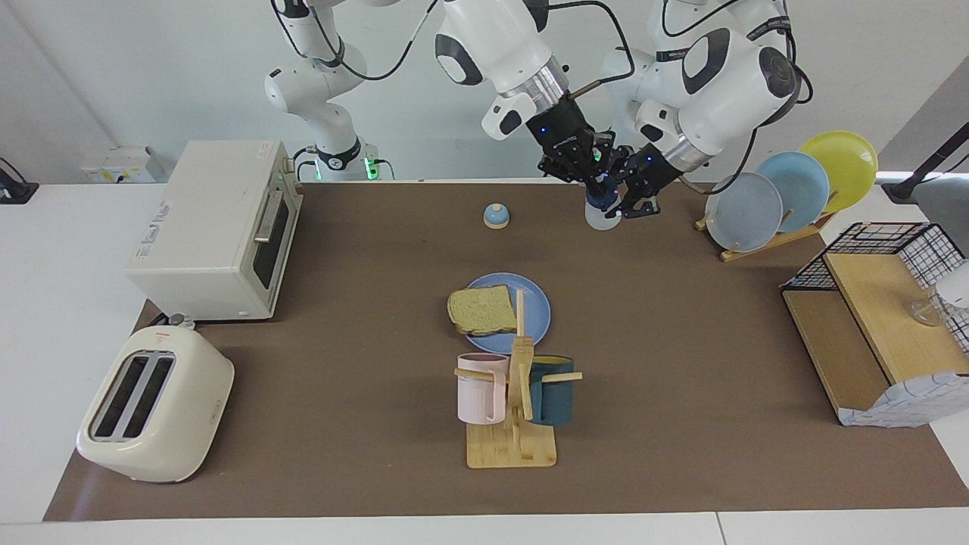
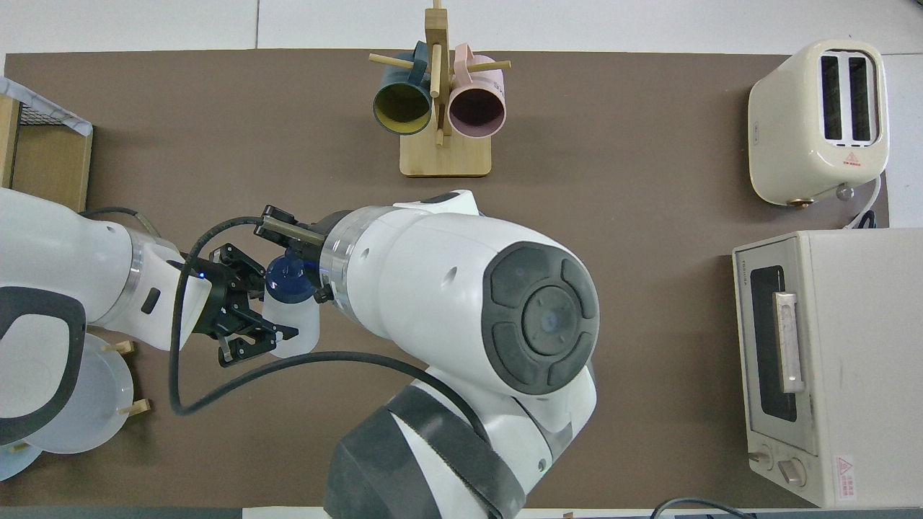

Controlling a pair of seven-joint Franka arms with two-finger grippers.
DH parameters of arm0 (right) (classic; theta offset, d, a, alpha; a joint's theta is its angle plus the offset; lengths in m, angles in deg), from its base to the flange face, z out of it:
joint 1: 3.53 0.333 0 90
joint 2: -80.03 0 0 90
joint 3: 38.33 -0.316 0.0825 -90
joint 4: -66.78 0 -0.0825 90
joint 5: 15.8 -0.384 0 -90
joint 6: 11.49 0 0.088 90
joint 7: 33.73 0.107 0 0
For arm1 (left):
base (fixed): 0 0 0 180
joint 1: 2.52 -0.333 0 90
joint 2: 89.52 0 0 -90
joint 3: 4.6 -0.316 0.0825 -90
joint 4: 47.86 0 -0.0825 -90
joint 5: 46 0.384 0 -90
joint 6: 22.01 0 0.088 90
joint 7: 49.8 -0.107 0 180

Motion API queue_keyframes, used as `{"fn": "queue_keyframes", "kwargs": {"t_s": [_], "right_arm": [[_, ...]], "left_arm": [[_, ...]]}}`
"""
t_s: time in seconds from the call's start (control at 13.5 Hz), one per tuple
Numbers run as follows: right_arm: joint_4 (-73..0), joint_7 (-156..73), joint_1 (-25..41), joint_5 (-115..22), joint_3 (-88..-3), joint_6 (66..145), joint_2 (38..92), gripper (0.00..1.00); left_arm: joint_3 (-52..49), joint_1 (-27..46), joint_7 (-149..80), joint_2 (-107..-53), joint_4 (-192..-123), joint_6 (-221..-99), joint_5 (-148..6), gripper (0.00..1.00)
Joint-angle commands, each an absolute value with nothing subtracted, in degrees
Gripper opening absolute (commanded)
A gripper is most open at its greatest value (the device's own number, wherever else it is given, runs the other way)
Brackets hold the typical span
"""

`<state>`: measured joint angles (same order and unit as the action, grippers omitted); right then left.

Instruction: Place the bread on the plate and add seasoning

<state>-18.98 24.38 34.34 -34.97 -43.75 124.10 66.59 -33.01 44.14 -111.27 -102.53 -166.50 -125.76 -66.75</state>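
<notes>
Seasoning bottle [image 1: 603,214], translucent whitish with navy lobed cap, held up over the brown bench [image 1: 681,341] mat toward the left arm's end, between the small blue-domed bell [image 1: 496,216] and the rack of upright plates [image 1: 787,189]; pinched at the body by the left hand [image 1: 634,203], fingers pressed onto its sides; gripped at the cap by the right hand [image 1: 594,191], fingertips closed on its thin tip; bottle roughly upright, tipped slightly.

Bread [image 1: 482,309], tan and speckled, lying on the medium-blue plate [image 1: 536,304] at mid-bench, overhanging the rim toward the right arm's end; plate just beside the wooden mug tree [image 1: 513,424], nearer to the robots than it; pink mug [image 1: 480,387] and dark teal mug [image 1: 550,389] hanging there.

Writing: small dark lettering on the toaster oven [image 1: 216,227] top panel, not readable; red warning triangle on the cream toaster [image 1: 155,405] by the slots; red-and-white sticker on the oven top by the knobs in the overhead view, text too small to read.

Pose: right arm reaching across from its base toward the left arm's end, wrist angled down onto the cap; left arm bent at the elbow, forearm slanting down and inward toward the bottle; black cable looping beneath both wrists in the overhead view.
</notes>
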Motion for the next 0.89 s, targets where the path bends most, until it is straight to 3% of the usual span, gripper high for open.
{"fn": "queue_keyframes", "kwargs": {"t_s": [0.0, 0.3, 0.59, 0.67, 0.74, 0.82], "right_arm": [[-22.9, 25.2, 33.4, -36.5, -43.5, 132.7, 69.6, 0.09], [-24.5, 25.3, 33.4, -36.7, -43.5, 133.8, 70.8, 0.21], [-26.7, 25.0, 33.3, -36.7, -43.5, 135.3, 72.3, 0.22], [-27.0, 24.5, 33.2, -36.7, -43.5, 134.8, 72.4, 0.43], [-27.1, 24.3, 33.1, -36.6, -43.4, 133.5, 72.6, 0.99], [-26.9, 23.0, 32.2, -36.3, -43.2, 129.4, 73.1, 1.0]], "left_arm": [[-33.5, 44.9, -111.6, -103.9, -169.5, -124.8, -66.2, 0.0], [-33.6, 44.9, -111.6, -104.4, -169.8, -124.7, -66.2, 0.0], [-33.6, 44.9, -111.6, -104.4, -169.9, -124.6, -66.2, 0.0], [-33.6, 44.9, -111.6, -104.4, -169.9, -124.6, -66.2, 0.0], [-33.6, 44.9, -111.6, -104.3, -169.8, -124.7, -66.2, 0.0], [-33.6, 44.9, -111.2, -104.2, -169.7, -124.7, -66.2, 0.0]]}}
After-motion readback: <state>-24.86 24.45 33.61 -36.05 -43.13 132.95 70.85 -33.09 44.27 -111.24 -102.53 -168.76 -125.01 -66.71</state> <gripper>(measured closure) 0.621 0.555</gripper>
